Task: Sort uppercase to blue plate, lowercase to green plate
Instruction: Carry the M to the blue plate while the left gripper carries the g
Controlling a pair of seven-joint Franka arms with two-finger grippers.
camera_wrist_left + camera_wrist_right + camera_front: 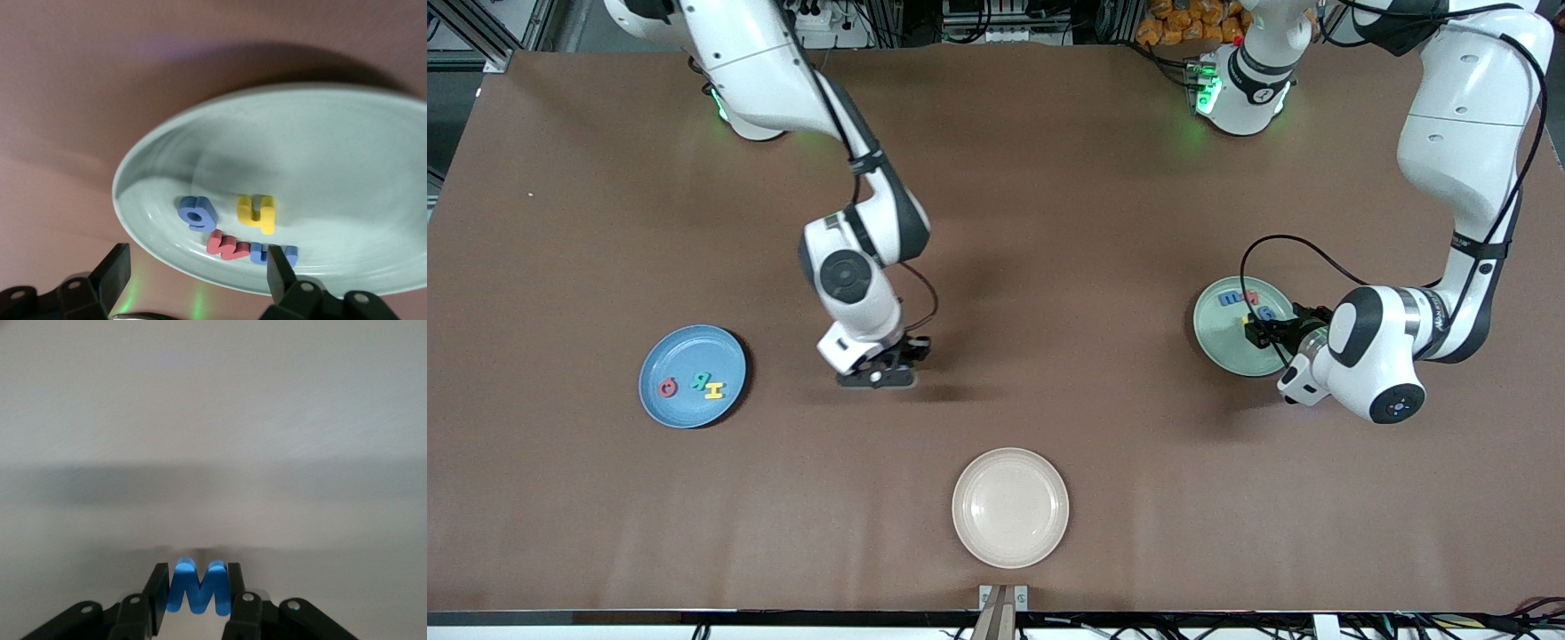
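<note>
Brown bench (1049, 222), cluttered racks along its robot edge. Right claw (198, 590) grips a blue M; left claw (200, 273) spread over the green plate (347, 153).

A cream plate (1010, 508) sits on the brown worktop (1103, 222) close to the front camera's edge, just above a small metal bracket (1003, 601) at that edge.

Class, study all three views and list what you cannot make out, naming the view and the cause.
- Front view: the right hand hides the blue letter it is shut on.
- Front view: letters on the green plate are too small to read, partly covered by the left hand.
- Left wrist view: the blue m sits partly under a finger.
</note>
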